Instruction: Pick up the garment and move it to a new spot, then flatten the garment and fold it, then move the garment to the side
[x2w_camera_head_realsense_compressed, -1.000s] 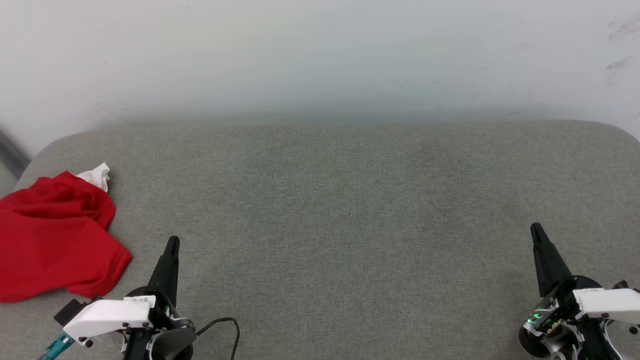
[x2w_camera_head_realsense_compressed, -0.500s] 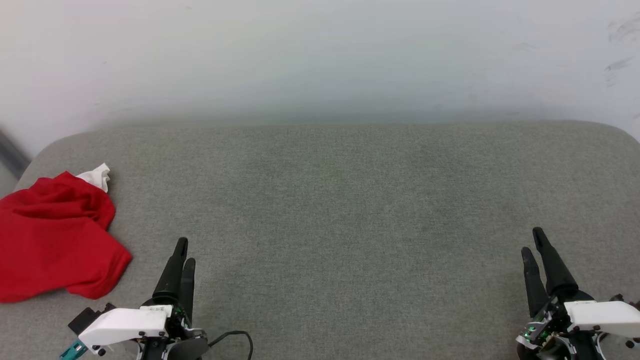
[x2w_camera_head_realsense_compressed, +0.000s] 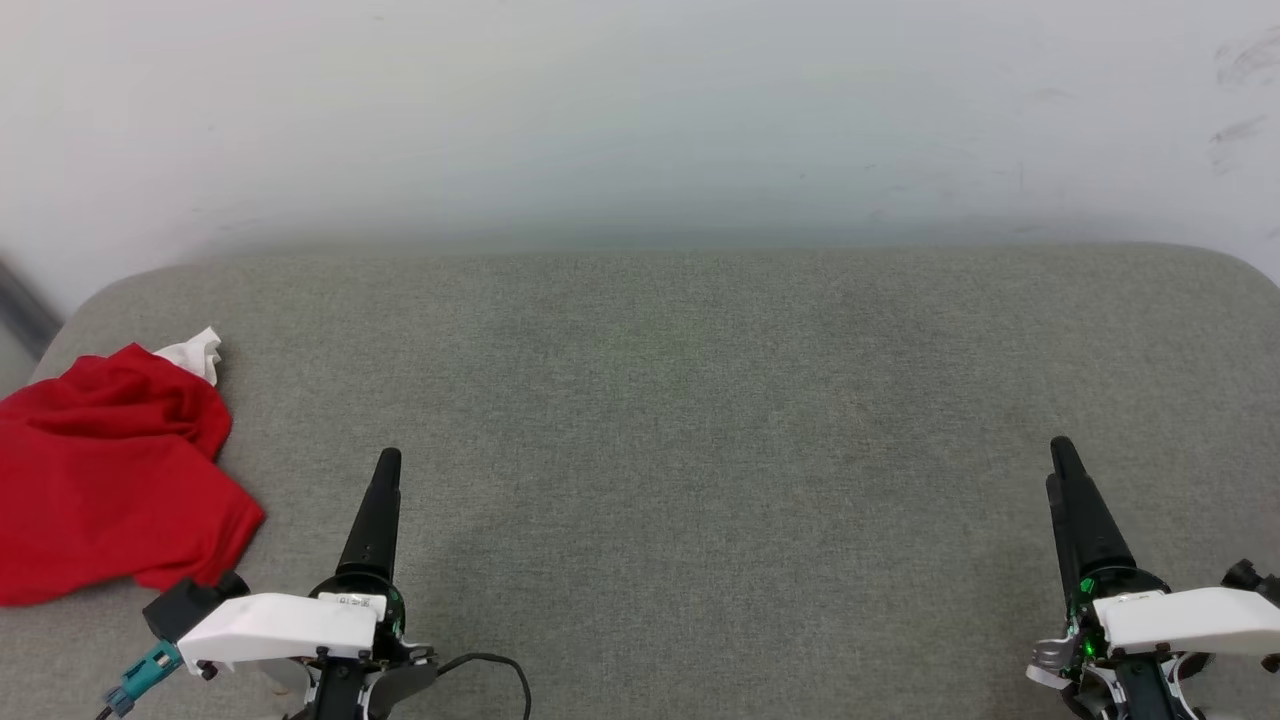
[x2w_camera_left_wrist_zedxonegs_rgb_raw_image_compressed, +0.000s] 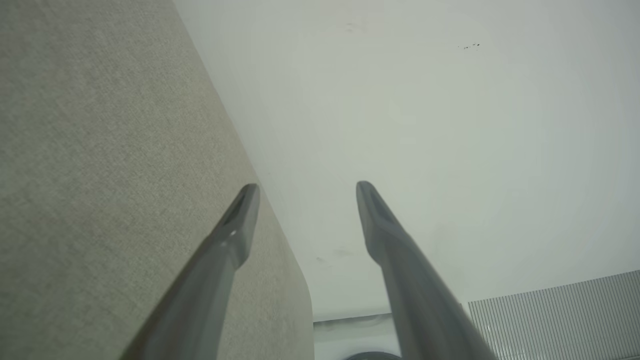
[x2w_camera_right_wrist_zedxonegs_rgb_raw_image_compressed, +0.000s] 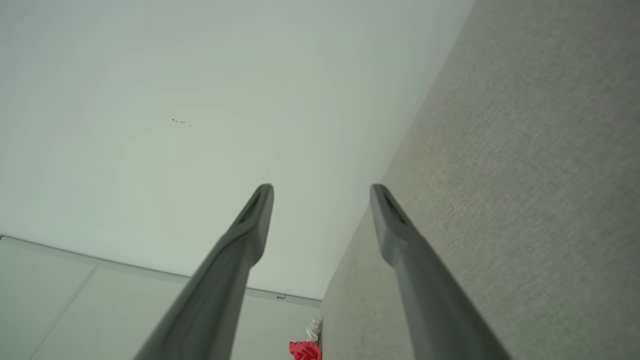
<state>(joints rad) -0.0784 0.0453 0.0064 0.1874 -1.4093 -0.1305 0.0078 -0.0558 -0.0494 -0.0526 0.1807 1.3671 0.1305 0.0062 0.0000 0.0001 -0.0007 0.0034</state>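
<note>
The shirt (x2w_camera_head_realsense_compressed: 105, 475) sits in a crumpled heap out to the left of the left gripper (x2w_camera_left_wrist_zedxonegs_rgb_raw_image_compressed: 306, 187), down near its wrist, and isn't gripped. Both grippers have their fingers apart and empty. The right gripper (x2w_camera_right_wrist_zedxonegs_rgb_raw_image_compressed: 322, 187) is well apart from it on the far side. My guess: they're open ready for a grab, and the bare pad (x2w_camera_head_realsense_compressed: 700, 400) between them is roomy enough for flattening.
</note>
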